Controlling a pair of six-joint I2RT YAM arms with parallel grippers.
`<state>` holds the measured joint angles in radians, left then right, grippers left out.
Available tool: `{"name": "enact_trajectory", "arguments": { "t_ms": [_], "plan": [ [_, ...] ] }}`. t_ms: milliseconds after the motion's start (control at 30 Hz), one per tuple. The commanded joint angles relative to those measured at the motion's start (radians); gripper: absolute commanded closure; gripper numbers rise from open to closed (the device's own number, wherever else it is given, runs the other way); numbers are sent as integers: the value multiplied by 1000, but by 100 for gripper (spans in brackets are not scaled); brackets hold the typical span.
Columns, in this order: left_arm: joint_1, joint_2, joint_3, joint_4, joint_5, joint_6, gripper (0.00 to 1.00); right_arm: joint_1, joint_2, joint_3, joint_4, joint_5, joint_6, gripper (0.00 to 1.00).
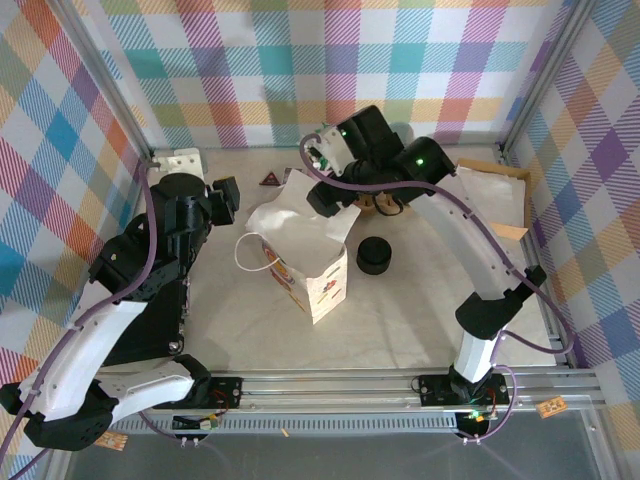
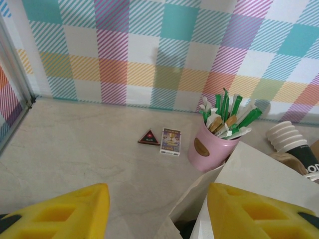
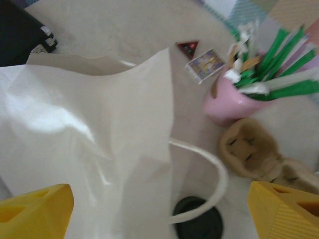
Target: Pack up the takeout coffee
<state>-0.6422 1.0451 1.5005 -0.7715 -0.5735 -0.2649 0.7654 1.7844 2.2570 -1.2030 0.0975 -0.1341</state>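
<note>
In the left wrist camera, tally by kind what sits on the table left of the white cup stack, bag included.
Pink cup of packets: 1
Triangular piece: 1
Small printed box: 1
White paper bag: 1
Total: 4

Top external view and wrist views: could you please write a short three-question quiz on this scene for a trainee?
1. True or false: the pink cup holds green sticks.
2. In the top view, the black lids stand: A) inside the paper bag; B) on the table, right of the paper bag; C) on the pink cup.
3. Fill in: the left end effector and the right end effector are both ____.
Key: 1 true; 2 B; 3 open.
</note>
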Motion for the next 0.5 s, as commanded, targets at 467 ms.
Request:
{"name": "enact_trajectory", "arguments": {
  "t_ms": [467],
  "plan": [
    [17,-32,-23,-1,50,1,46,-51,-1,-89,-92,-100,227,10]
  ]
}}
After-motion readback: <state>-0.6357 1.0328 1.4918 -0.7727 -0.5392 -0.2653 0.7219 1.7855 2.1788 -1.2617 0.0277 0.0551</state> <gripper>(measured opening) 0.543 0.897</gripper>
